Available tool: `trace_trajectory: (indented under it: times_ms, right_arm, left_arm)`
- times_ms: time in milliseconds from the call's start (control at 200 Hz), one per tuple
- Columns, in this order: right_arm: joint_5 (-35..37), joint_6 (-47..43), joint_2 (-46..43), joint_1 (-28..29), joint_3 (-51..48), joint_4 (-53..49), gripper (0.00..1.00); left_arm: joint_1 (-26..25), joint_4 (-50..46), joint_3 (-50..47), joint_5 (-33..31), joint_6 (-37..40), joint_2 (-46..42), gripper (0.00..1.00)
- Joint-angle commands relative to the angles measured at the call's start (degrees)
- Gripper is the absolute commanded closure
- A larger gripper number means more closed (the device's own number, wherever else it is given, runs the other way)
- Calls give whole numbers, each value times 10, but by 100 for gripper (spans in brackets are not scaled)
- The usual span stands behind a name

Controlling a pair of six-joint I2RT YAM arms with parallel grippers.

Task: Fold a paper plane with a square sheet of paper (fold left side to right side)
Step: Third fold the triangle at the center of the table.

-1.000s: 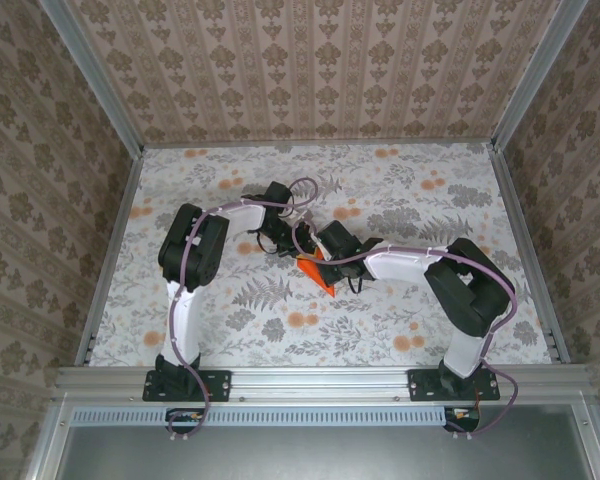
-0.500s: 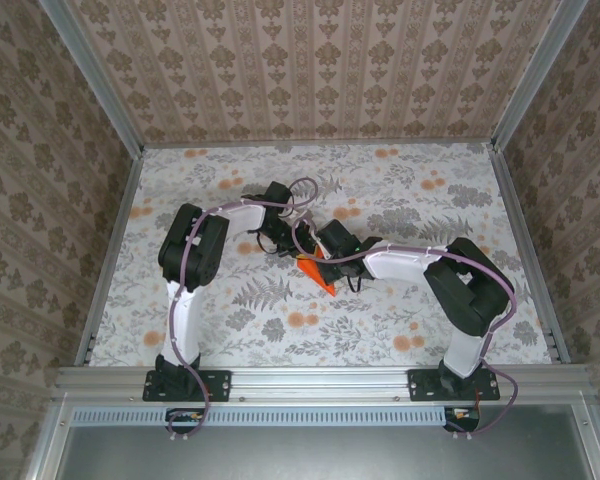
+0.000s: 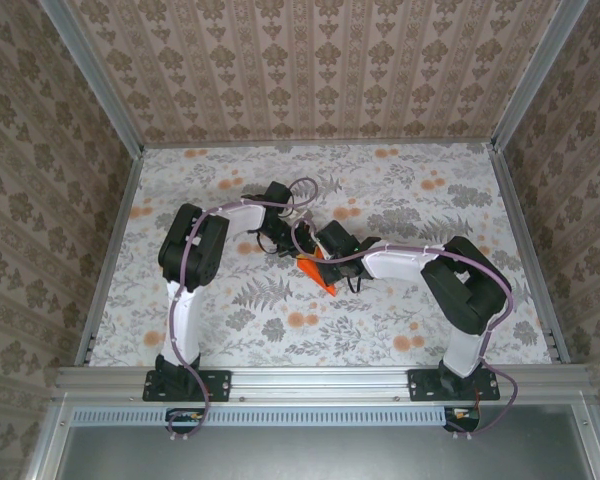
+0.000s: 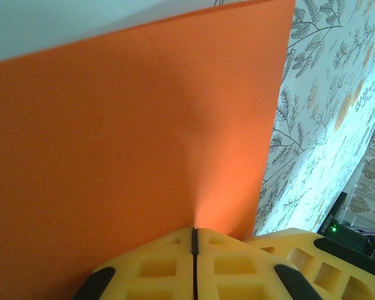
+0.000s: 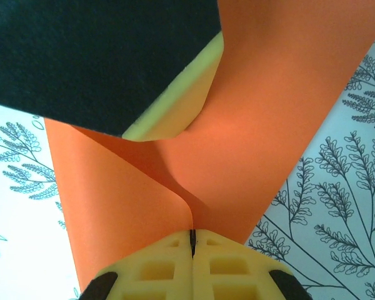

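Where the two arms lean in toward each other just short of the middle of the flower-printed table (image 3: 410, 190), the orange sheet of paper (image 3: 322, 278) shows from above as a small bright wedge, tucked under the two wrists and poking out toward the near edge. From overhead I cannot make out how it is creased. The left gripper (image 4: 194, 240) has its yellow fingers pressed together, with only a thin dark seam between them, and the paper comes straight up out of that seam, so it is pinching the sheet at its edge. In the left wrist view the paper stands as a broad, smooth orange plane with a straight right-hand edge, and the leaf pattern of the table runs past beside it. The right gripper (image 5: 192, 240) is likewise closed tight, its fingers meeting on the paper where a sharp crease runs down into the seam. From that crease two orange flaps spread apart like an open V. A yellow pad (image 5: 187, 100) with a dark body behind it lies against the upper part of the sheet in the right wrist view. Patterned wallpaper (image 3: 310, 70) lines the walls around the table.
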Motion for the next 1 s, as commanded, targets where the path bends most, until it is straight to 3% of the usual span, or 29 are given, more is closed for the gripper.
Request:
trace_trajectory:
  times_ms: [0,545,630,770,995]
  right_arm:
    - [-5,8,14,-3,1,-18,100]
    - [-33,6,29,-2,-10,-33,100]
    - [-35,6,29,-2,-11,-34,100]
    - [-36,5,30,-1,-9,-33,100]
    - [-37,3,33,-2,-6,-37,100]
  left_arm:
    - [-5,-17,-12,-32,10,19,90]
    - [46,-57,23,-50,41,-63,71]
    - [57,-41,1,-52,39,-92,72]
    - [57,-4,-55,-24,30,-133,82]
    - [24,50,-114,49,12,-148,86]
